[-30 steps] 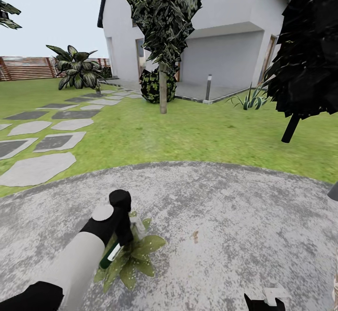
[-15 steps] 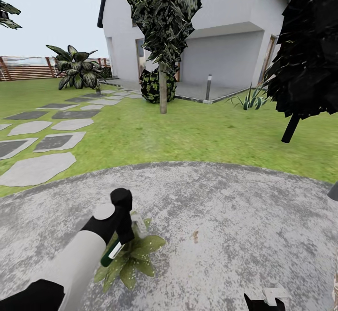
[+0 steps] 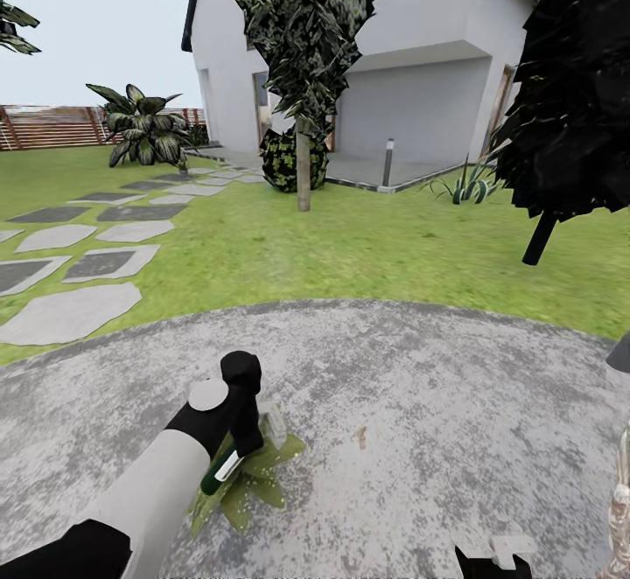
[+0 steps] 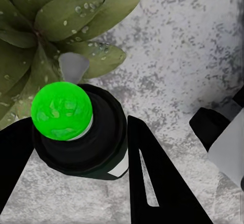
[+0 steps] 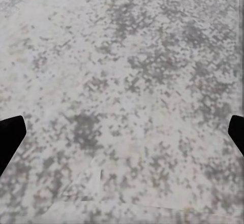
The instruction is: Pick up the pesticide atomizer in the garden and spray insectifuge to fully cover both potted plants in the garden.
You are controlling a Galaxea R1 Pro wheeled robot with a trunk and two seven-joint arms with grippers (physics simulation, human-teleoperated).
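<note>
Pesticide atomizer (green dot on top) clamped between the left gripper fingers, held over a potted plant on near-left gravel, right gripper fingers spread apart.

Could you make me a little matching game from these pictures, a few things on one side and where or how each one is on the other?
Things:
1. atomizer
2. potted plant
3. right gripper
4. stepping stones

States:
A. laid in the grass
B. open over bare paving
C. wet with droplets, on the paving
D. held in the left gripper, green ball on top

Pairs: 1-D, 2-C, 3-B, 4-A
</note>
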